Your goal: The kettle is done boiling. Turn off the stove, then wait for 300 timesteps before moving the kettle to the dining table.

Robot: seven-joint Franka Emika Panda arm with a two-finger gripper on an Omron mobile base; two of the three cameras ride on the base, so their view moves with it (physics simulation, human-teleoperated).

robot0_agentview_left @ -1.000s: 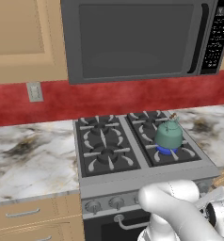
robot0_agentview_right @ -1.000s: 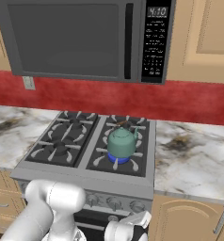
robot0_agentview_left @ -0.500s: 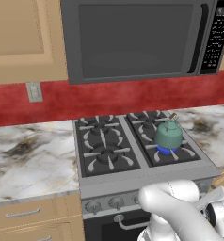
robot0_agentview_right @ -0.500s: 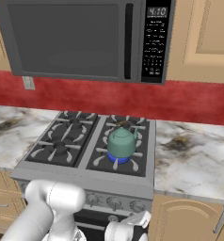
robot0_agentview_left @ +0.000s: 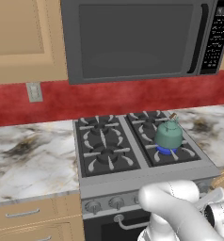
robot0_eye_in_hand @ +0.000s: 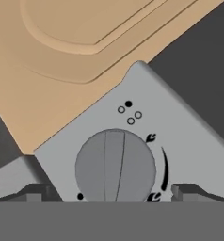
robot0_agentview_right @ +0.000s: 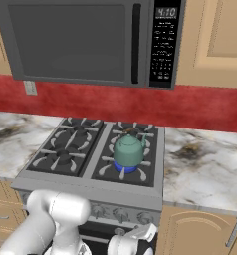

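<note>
The lower part of the stove knob (robot0_eye_in_hand: 115,165) is being cut off at the bottom of the hand view. The fingertips (robot0_eye_in_hand: 35,192) are barely being shown there, so the jaw opening cannot be judged. The right front knobs of the stove (robot0_agentview_left: 132,172) are being hidden behind the arm (robot0_agentview_left: 172,209) in the left base view.

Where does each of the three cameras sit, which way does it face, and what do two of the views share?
Left base view: behind the arm's left, looking forward and down at the stove; white arm at lower right.
Right base view: behind its right, same stove; arm at lower left.
Hand view: on the hand, facing a stove knob close up; fingertips at the bottom.
Shared: both base views show the kettle over a blue flame, under the microwave.
</note>
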